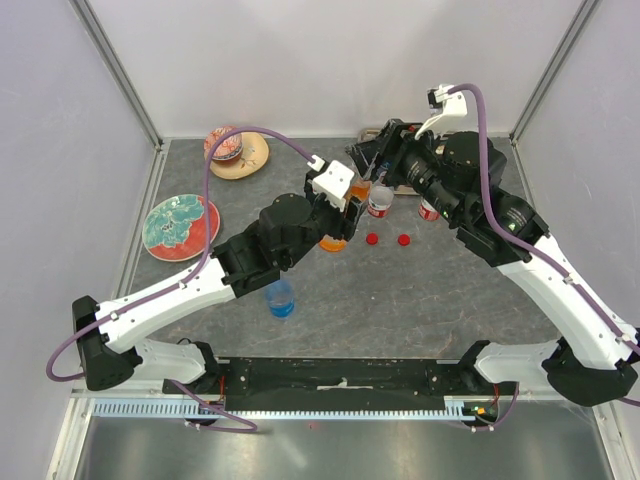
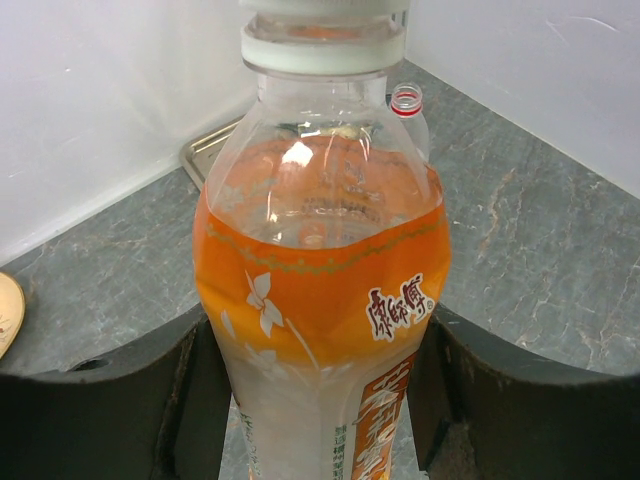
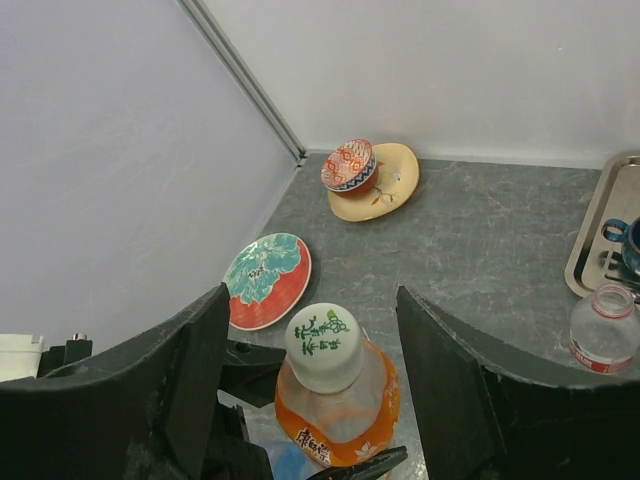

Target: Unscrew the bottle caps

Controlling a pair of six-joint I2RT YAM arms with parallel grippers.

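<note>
My left gripper (image 2: 320, 400) is shut on the lower body of the bottle with an orange label (image 2: 320, 270), which stands upright with its white cap (image 3: 323, 345) on. My right gripper (image 3: 315, 350) is open and straddles that cap from the side, with a gap on each side. Two red caps (image 1: 372, 239) (image 1: 404, 239) lie loose on the table. A clear red-label bottle (image 1: 380, 200) stands open-necked just behind the orange bottle (image 1: 335, 238), and a second one (image 1: 430, 208) shows under the right arm. The blue-tinted bottle (image 1: 281, 298) stands near the left arm.
A teal-and-red plate (image 1: 180, 227) lies at the left, and a cream plate (image 1: 245, 158) carrying a patterned bowl (image 1: 225, 145) sits at the back left. A metal tray (image 3: 590, 235) with a blue cup (image 3: 625, 238) sits at the back right. Walls enclose three sides.
</note>
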